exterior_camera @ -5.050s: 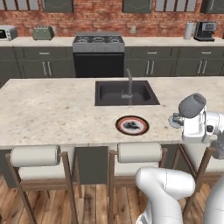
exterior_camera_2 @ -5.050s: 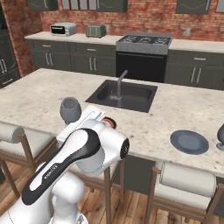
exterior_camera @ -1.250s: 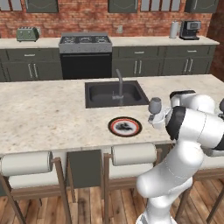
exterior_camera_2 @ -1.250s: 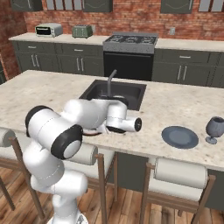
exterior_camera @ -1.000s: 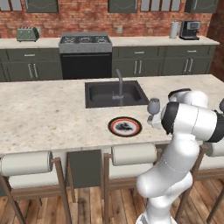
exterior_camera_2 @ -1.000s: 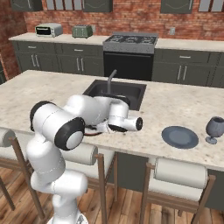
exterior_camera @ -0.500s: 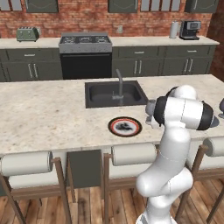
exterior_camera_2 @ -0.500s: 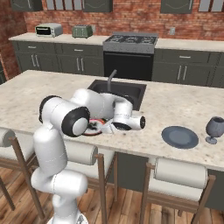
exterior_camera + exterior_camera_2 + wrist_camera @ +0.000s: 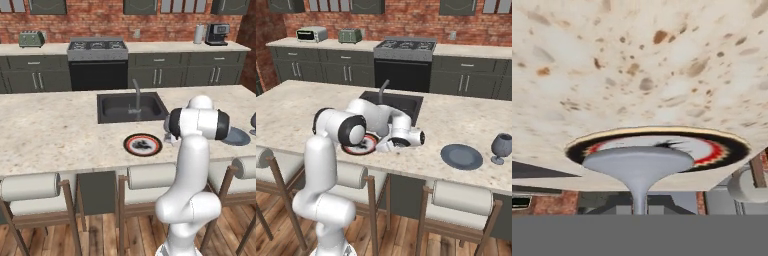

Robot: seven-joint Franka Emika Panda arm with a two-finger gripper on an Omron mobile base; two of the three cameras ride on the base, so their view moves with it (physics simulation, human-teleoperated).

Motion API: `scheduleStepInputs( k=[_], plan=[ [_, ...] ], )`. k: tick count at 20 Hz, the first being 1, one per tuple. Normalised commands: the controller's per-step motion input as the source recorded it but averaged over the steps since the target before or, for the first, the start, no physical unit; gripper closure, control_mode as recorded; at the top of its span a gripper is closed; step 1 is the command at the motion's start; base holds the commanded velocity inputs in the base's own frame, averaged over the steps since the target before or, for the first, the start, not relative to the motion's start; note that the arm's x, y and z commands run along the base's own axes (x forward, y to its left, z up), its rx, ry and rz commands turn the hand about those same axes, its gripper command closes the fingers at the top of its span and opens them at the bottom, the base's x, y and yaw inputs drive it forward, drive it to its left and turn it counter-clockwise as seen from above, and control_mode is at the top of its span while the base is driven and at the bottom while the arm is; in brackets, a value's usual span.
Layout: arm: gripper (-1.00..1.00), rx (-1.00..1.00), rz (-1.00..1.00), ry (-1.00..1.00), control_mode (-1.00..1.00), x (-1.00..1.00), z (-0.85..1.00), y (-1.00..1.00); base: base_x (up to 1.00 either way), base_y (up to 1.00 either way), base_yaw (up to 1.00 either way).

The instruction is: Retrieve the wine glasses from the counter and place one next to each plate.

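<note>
Speckled stone island [image 9: 60, 135], no legible writing, gripper [image 9: 387, 145] pinching wine glass [image 9: 638, 167] stem beside red-rimmed plate [image 9: 143, 145]

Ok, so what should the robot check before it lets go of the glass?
1. Claw shut on the wine glass: ok, the stem runs back to it.
2. Wine glass beside the red-rimmed plate, not over it: ok, the plate lies just past the foot.
3. Foot level with the island top: ok, it looks flat to the stone.
4. Foot actually resting on the stone: cannot tell, the gap is hidden.
5. Other glass standing by the blue plate: ok.
</note>
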Motion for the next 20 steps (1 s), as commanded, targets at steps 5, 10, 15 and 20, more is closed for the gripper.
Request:
scheduleStepInputs(
  k=[5,10,15,20],
  plan=[
    [1.0,0.0,0.04,0.02,-1.0,0.34,-0.26,0.0,0.0,0.0,0.0],
    [1.0,0.0,0.03,0.01,-1.0,0.33,-0.27,0.0,0.0,0.0,0.0],
    [1.0,0.0,0.01,0.06,-1.0,0.3,-0.36,-0.05,0.0,0.0,0.0],
    [1.0,0.0,0.0,0.01,-1.0,0.12,-0.08,-0.05,0.0,0.0,0.0]
  ],
)
